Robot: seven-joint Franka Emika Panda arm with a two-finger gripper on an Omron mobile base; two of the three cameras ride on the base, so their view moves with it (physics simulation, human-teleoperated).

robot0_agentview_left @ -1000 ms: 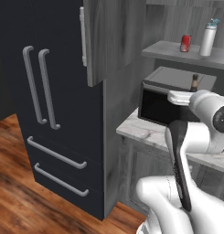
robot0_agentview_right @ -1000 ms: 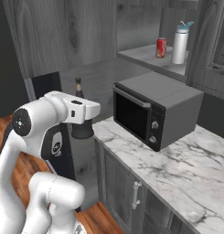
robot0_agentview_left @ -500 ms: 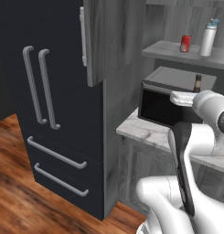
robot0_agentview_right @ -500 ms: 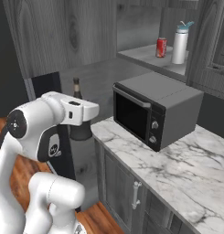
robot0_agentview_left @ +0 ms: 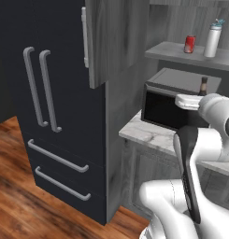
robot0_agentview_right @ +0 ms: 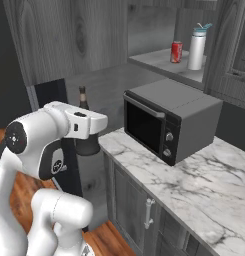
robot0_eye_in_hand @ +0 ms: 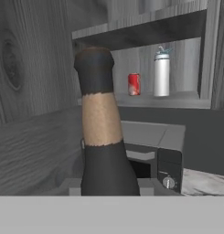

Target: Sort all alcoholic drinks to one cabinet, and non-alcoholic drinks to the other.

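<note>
- Fridge (robot0_agentview_left: 46, 116): dark, tall, at the left of the left base view, double handles up top and two drawer pulls below. Not part of the sort; keep the arm's swing off it.
- Cabinet (robot0_agentview_left: 113, 42): grey wood upper unit beside the fridge, its handle on the fridge-side edge. Judged the likely home for the alcohol, since the other cabinet already holds the soft drinks.
- Counter (robot0_agentview_right: 194, 175): marbled top carrying the microwave; bare stone to the right of it.
- Microwave (robot0_agentview_right: 169, 117): door closed, directly under the open shelf. It stands between the held load and the shelf, so any path should go over or round it.
- Shelf (robot0_agentview_right: 154, 59): open compartment above the microwave, holding both non-alcoholic drinks.
- Gripper (robot0_agentview_right: 88, 145): closed on the body of the dark bottle, carried in the air left of the counter's end.
- Bottle (robot0_eye_in_hand: 102, 128): the dark, thin-necked alcoholic one, held upright, neck rising above the hand; tan band on the neck plain in the hand view. Clear of the counter and the microwave.
- Grey bottle (robot0_agentview_right: 196, 47): blue cap, upright on the shelf, just right of the can.
- Can (robot0_agentview_right: 177, 52): red, upright on the shelf.
- Advice: keep the bottle vertical and the grip unchanged while travelling; approach the cabinet squarely, watch the long neck against the cabinet's edges, and set the base flat before releasing. Do not place it with the can and grey bottle.
</note>
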